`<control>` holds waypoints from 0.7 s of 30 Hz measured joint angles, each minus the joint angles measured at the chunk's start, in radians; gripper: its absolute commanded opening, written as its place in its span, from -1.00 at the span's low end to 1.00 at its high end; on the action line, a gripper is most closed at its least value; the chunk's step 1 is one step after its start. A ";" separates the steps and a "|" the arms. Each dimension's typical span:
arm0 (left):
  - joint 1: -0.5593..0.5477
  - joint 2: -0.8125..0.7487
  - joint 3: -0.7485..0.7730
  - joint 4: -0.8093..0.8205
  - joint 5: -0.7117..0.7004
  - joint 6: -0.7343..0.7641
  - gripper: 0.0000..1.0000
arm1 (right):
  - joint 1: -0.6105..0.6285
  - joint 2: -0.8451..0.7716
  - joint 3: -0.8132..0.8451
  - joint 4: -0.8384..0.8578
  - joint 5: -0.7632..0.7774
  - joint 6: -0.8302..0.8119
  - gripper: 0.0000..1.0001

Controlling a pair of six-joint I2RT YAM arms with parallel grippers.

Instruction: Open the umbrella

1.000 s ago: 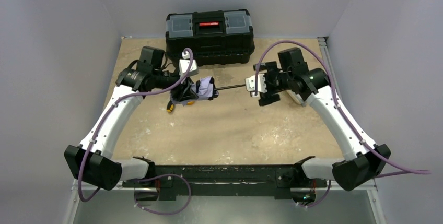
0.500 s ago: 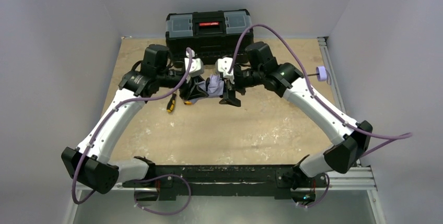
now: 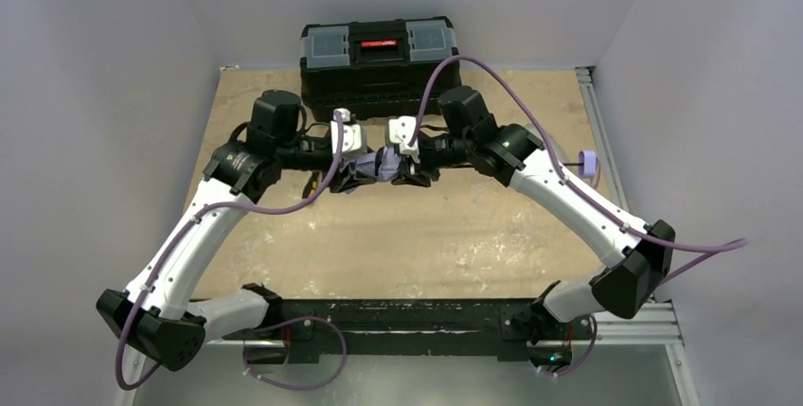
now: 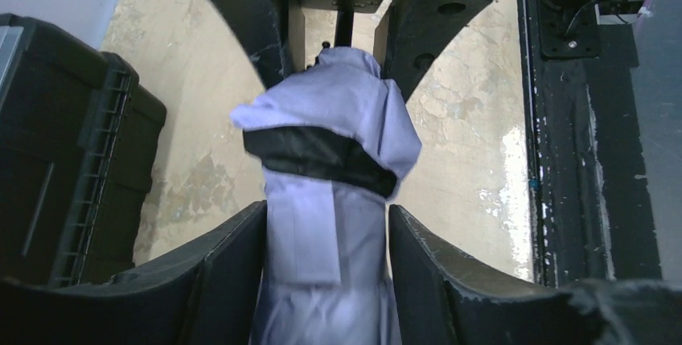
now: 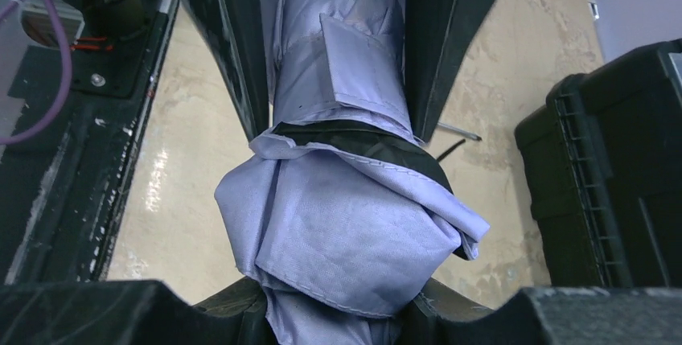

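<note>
One umbrella [image 5: 354, 232] gripped by right tool, with left tool open around it; one toolbox [image 3: 379, 70].

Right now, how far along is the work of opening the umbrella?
Not open yet, though the handle is pulled far out to the right. In hand: only the right claw grips the bunched umbrella cloth; the left claw is open around it. Left: spreading the cloth, which is folded.

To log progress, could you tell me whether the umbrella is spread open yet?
No, the umbrella is a tightly bunched bundle, not spread.
</note>
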 measured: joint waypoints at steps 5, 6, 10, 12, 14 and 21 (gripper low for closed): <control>0.047 -0.077 0.016 -0.046 -0.002 -0.035 0.11 | -0.009 -0.042 -0.040 -0.007 0.053 -0.047 -1.00; 0.053 -0.108 0.016 -0.047 0.000 -0.042 0.07 | -0.011 -0.051 -0.049 -0.007 0.064 -0.053 -1.00; 0.058 -0.177 0.018 -0.043 0.026 -0.061 -0.07 | -0.016 -0.073 -0.075 -0.019 0.092 -0.068 -1.00; 0.055 -0.169 0.038 -0.042 0.031 -0.077 -0.14 | -0.017 -0.072 -0.075 -0.019 0.091 -0.067 -1.00; 0.051 -0.137 0.062 -0.041 0.030 -0.088 -0.20 | -0.017 -0.072 -0.075 -0.019 0.089 -0.066 -1.00; 0.001 -0.052 0.076 -0.033 -0.013 -0.101 -0.18 | -0.016 -0.072 -0.075 -0.019 0.084 -0.051 -1.00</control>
